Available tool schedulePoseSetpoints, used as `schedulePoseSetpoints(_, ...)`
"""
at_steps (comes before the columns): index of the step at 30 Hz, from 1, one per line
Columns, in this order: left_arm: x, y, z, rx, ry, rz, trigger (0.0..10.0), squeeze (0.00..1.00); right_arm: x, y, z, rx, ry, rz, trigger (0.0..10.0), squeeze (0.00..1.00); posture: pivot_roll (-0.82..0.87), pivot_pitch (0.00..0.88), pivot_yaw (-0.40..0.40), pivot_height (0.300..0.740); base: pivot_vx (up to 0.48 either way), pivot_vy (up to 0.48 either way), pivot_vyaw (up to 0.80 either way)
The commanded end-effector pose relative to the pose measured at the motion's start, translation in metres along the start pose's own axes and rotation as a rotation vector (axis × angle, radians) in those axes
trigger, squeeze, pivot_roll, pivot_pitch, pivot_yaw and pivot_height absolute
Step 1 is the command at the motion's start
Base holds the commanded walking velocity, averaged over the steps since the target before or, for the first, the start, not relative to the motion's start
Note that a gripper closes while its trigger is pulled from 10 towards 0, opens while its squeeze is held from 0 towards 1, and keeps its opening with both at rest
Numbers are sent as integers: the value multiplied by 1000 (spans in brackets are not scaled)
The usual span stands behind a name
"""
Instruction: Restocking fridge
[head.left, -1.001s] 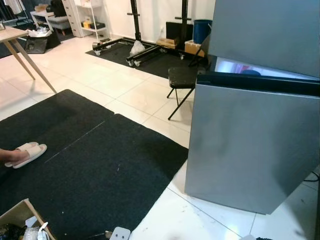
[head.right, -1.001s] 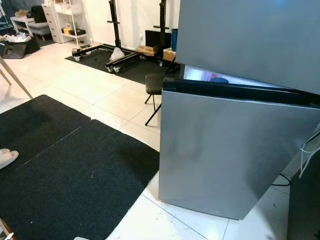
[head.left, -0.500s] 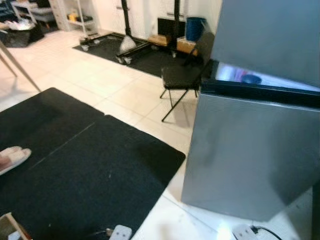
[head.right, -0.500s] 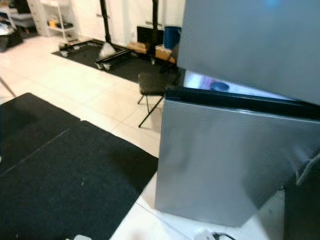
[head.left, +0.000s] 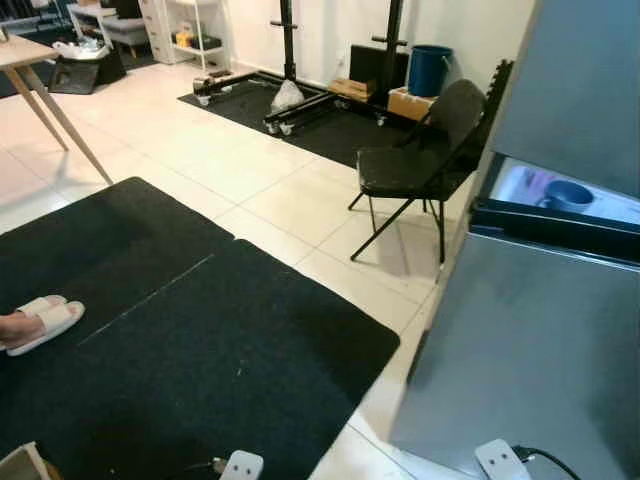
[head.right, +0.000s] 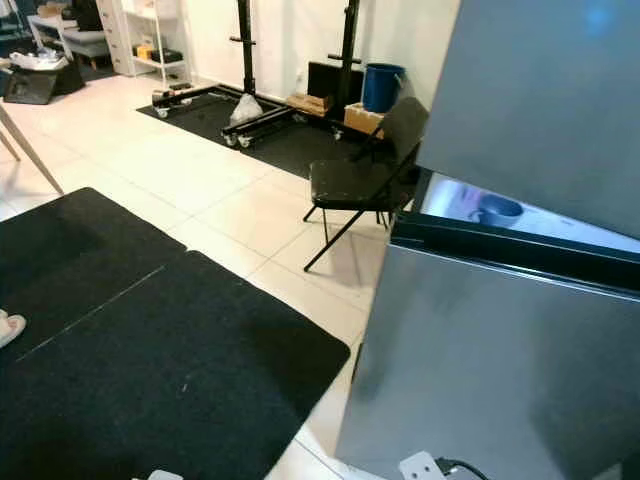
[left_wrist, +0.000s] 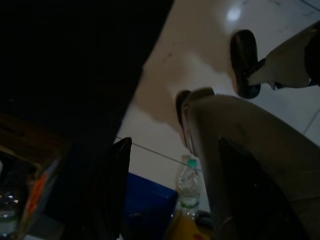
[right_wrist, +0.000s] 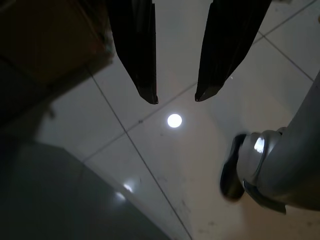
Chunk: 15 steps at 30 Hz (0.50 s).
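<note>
While the grey fridge stands ajar beside a black folding chair, right gripper hangs parted and empty above tiles, left gripper dim, grip state unclear.

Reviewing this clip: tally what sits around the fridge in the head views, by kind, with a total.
Black folding chair: 1
Black floor mats: 2
Blue bin: 1
Blue bowl inside the fridge: 1
Cardboard boxes: 2
Total: 7
</note>
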<state>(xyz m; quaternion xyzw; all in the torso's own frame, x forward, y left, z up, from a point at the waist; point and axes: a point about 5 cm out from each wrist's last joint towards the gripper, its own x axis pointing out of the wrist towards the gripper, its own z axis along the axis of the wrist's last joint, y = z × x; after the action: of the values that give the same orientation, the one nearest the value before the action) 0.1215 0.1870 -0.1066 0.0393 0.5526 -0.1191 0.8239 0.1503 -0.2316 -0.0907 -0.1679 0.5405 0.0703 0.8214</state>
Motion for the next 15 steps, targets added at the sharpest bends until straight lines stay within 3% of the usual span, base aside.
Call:
schedulePoseSetpoints(1, 0, -5, -9, 2, 39, -19, 10000, 0, 0, -5, 6, 34, -29, -25, 10000, 0, -11, 0, -21, 740, 274, 0, 0)
schedulePoseSetpoints(7, 0, -6, -9, 3, 37, -18, 10000, 0, -2, -25, 33, 194, -157, -106, 10000, 0, -18, 0, -18, 740, 259, 0, 0)
schedulePoseSetpoints(10, 0, -5, -8, -8, 27, -10, 10000, 0, -8, -48, 58, 283, -269, -192, 10000, 0, -17, 0, -20, 740, 0, 0, 0)
schedulePoseSetpoints(14, 0, -5, -8, -7, 27, -9, 10000, 0, -11, -56, 65, 301, -297, -226, 10000, 0, -17, 0, -20, 740, 0, 0, 0)
schedulePoseSetpoints(15, 0, -5, -8, -8, 26, -8, 10000, 0, -15, -67, 74, 348, -339, -267, 10000, 0, -11, 0, -26, 740, 0, 0, 0)
